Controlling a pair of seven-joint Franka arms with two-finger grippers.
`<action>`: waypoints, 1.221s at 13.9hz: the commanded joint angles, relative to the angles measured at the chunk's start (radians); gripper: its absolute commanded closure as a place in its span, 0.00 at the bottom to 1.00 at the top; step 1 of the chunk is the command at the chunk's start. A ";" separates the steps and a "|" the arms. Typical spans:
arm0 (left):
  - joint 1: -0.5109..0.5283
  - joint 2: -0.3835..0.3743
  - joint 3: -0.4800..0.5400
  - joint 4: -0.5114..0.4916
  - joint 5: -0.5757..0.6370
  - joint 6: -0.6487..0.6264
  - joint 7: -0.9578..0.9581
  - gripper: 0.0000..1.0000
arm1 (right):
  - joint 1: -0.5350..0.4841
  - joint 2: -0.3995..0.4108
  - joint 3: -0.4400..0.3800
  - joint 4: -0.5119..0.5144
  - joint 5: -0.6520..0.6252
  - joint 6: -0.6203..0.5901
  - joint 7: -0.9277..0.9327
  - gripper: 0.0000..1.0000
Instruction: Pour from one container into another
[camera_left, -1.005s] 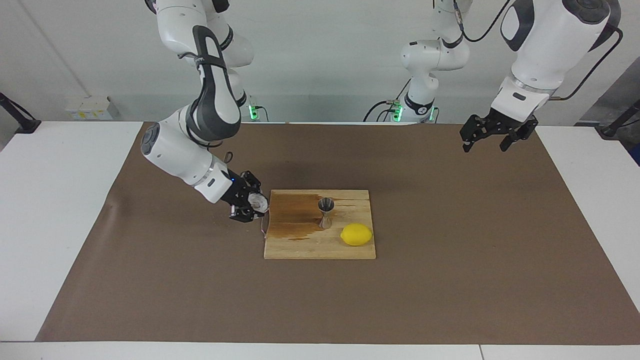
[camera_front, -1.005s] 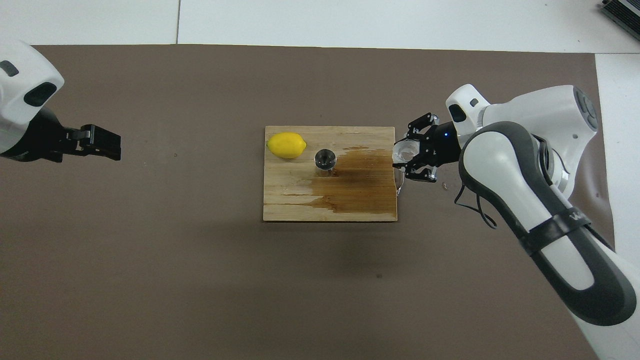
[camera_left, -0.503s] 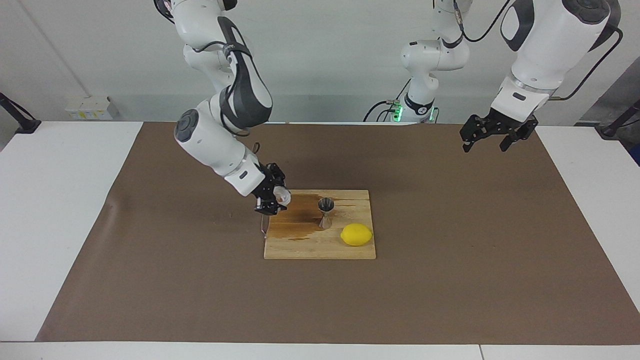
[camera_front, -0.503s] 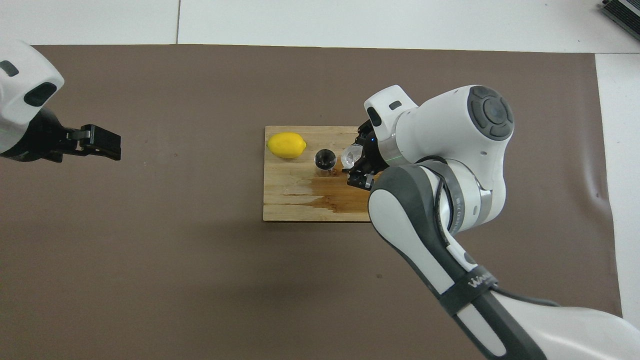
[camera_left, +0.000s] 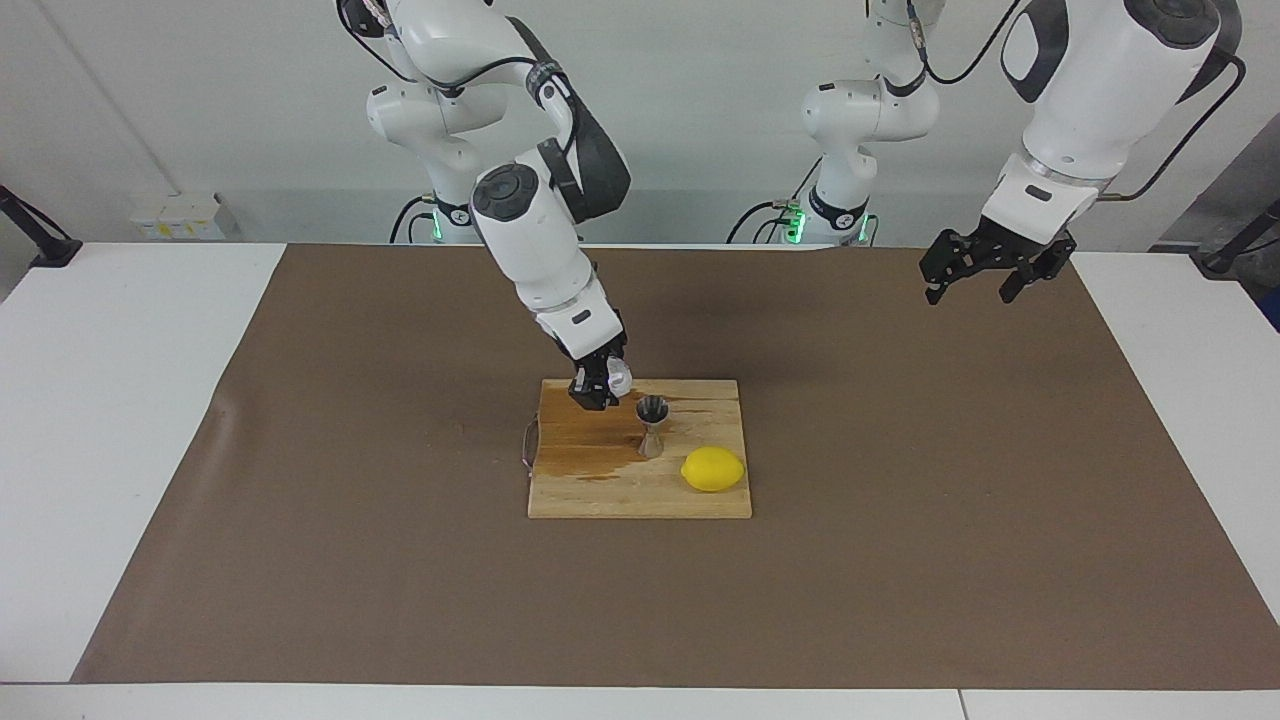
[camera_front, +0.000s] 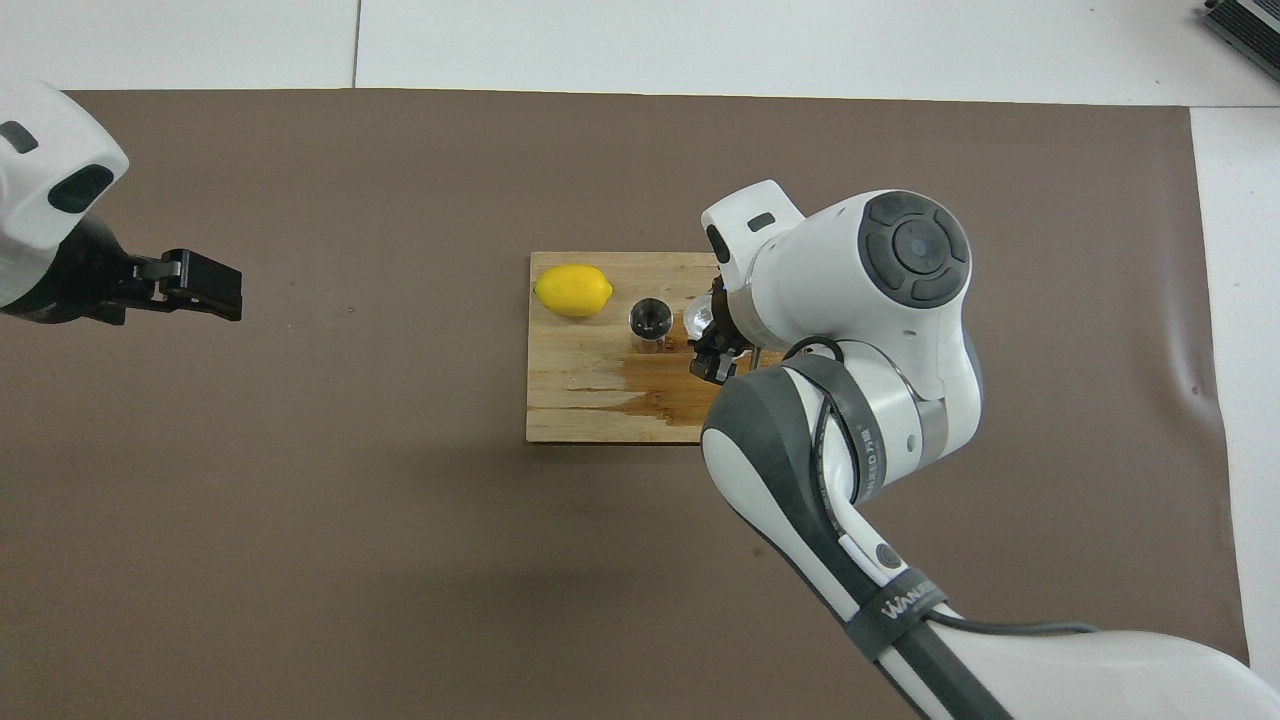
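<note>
On the rectangular pale wooden board (camera_left: 640, 480), partly wet-stained, the top-heavy steel hourglass jigger (camera_left: 652, 425) stands beside the yellow lemon (camera_left: 712, 469); over the board, the right gripper (camera_left: 600, 385) clamps the light, slippery, likely fragile clear squat cup (camera_left: 619, 377) by its wall; the left gripper (camera_left: 975, 280) waits off the board, fingers apart.

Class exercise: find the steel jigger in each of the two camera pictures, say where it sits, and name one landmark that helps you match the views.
Facing view: the jigger stands on the wooden board, beside the lemon.
Overhead view: the jigger stands on the board between the lemon and the cup held by the right gripper.
Shared landmark: the lemon.
</note>
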 joint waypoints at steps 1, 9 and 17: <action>0.005 -0.026 -0.002 -0.026 0.014 -0.003 0.002 0.00 | 0.013 0.008 0.001 0.021 -0.067 0.010 0.044 0.83; 0.005 -0.026 -0.002 -0.026 0.014 -0.005 0.002 0.00 | 0.040 0.066 0.001 0.093 -0.191 -0.007 0.069 0.83; 0.005 -0.026 -0.002 -0.026 0.014 -0.003 0.002 0.00 | 0.086 0.138 0.001 0.185 -0.311 -0.085 0.069 0.82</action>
